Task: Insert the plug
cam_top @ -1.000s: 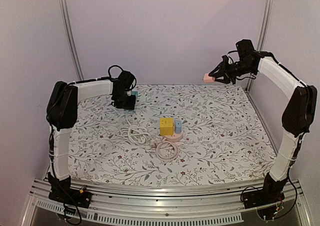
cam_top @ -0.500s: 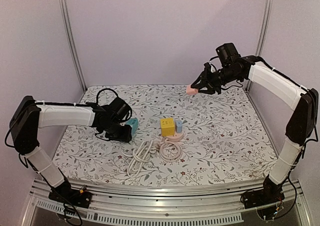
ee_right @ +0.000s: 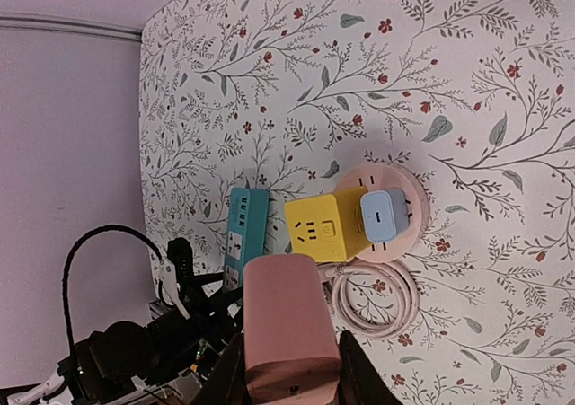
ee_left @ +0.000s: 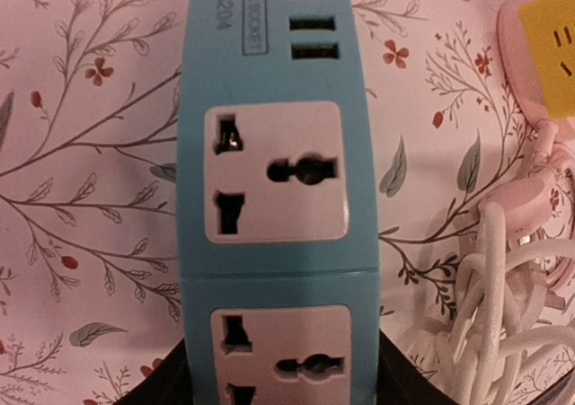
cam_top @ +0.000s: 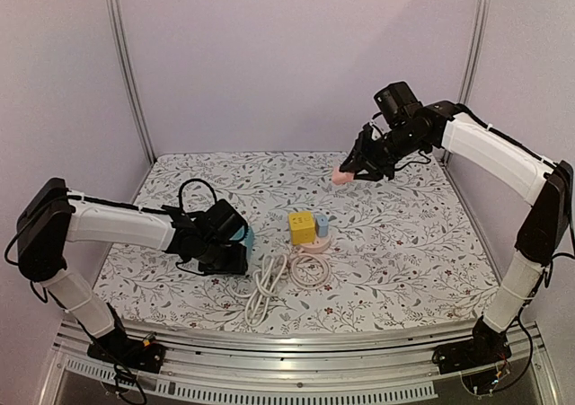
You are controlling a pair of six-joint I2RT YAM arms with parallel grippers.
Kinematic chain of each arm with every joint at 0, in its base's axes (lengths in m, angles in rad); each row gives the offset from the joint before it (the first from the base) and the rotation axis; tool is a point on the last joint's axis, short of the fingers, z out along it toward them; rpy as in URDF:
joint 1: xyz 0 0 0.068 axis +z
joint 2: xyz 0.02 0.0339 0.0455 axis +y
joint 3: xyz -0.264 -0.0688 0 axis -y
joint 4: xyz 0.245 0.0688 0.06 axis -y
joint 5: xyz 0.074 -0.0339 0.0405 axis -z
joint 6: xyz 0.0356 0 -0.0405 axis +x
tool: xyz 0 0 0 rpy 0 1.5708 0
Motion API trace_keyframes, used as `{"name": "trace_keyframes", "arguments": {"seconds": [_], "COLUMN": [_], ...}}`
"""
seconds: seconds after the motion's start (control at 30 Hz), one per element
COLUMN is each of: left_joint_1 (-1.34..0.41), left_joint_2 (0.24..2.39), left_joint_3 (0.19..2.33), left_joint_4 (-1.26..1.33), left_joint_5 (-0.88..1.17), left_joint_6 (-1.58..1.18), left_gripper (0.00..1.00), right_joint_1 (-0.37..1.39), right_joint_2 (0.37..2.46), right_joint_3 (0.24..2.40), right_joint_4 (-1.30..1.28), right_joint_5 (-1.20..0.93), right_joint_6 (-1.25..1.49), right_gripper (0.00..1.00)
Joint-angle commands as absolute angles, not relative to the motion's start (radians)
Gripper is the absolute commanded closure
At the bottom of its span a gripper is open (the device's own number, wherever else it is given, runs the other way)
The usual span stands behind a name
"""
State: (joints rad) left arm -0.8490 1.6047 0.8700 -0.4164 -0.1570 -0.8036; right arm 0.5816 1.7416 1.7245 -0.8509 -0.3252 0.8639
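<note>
My right gripper (cam_top: pixel 352 171) is shut on a pink plug (cam_top: pixel 340 177), held in the air above the back of the table. In the right wrist view the pink plug (ee_right: pixel 286 320) sits between my fingers (ee_right: pixel 228 376). Below it are a yellow cube socket (ee_right: pixel 322 227) and a light blue adapter (ee_right: pixel 384 215) on a round pink base (ee_right: pixel 377 176). My left gripper (cam_top: pixel 232 250) is opening around a blue power strip (cam_top: pixel 248 238) lying on the cloth just left of the yellow cube (cam_top: pixel 300 226). In the left wrist view the power strip (ee_left: pixel 274 198) shows two white sockets facing up.
A white cable (cam_top: pixel 263 286) trails from the strip toward the front edge. A coiled pink cable (cam_top: pixel 307 270) lies in front of the round base (cam_top: pixel 316 242). The table has a floral cloth; purple walls and metal posts close the back and sides.
My left arm brought the blue strip from the back left toward the yellow cube, dragging the white cable. My right arm carried the pink plug leftward and lower.
</note>
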Motion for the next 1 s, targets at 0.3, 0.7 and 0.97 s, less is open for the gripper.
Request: {"name": "trace_keyframes", "arguments": {"seconds": [0.3,0.7,0.97], "left_joint_1": [-0.87,-0.786,-0.687], "left_joint_2": [1.445,1.143,1.045], "left_joint_3": [0.854,0.787,0.695], "left_joint_4": [-0.464,-0.642,-0.503], "left_joint_5": [-0.195,-0.35,-0.248], "left_joint_6": [-0.826,-0.789,-0.649], "left_gripper": [0.01,0.09,0.19], "right_joint_1": [0.734,0.831,0.839], "right_joint_2": [1.95,2.172,2.25], "right_joint_3": [2.023,2.228,2.247], "right_joint_4": [-0.999,-1.018,-0.939], "right_joint_5": [-0.267,-0.38,-0.462], "right_joint_6": [0.888,0.876,0.87], "right_gripper": [1.0,1.0,1.0]}}
